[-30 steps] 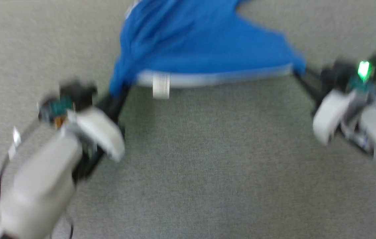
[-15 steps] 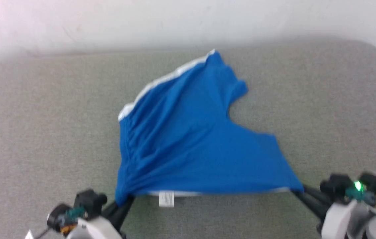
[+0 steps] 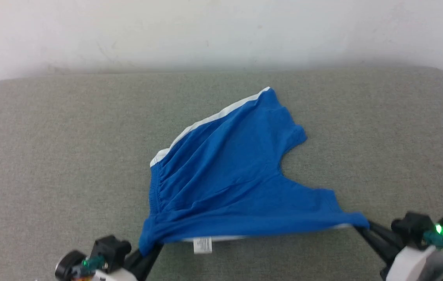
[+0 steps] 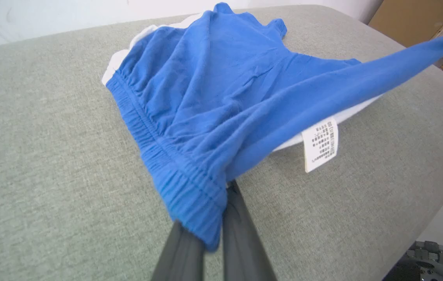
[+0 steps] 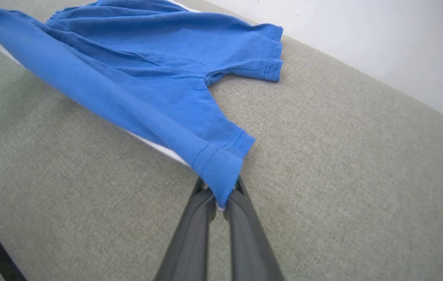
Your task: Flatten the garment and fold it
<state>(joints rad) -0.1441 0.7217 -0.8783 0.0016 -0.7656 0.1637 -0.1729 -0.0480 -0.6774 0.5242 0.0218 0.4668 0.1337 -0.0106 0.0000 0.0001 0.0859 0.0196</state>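
Blue, thin, floppy shorts (image 3: pixel 229 175) lie mid-tabletop (image 3: pixel 49 156), their near edge strung taut between two pinches. The left gripper (image 3: pixel 150 249) is clamped on the waistband corner, the right gripper (image 3: pixel 363 227) on the leg-hem corner. Light and limp, they seem best held by the corners.

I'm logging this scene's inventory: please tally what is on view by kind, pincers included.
Blue shorts: 1
White tag on the shorts: 1
Pincers: 2, left pincer and right pincer, each shut on a corner of the shorts
Grey padded surface: 1
Total: 5
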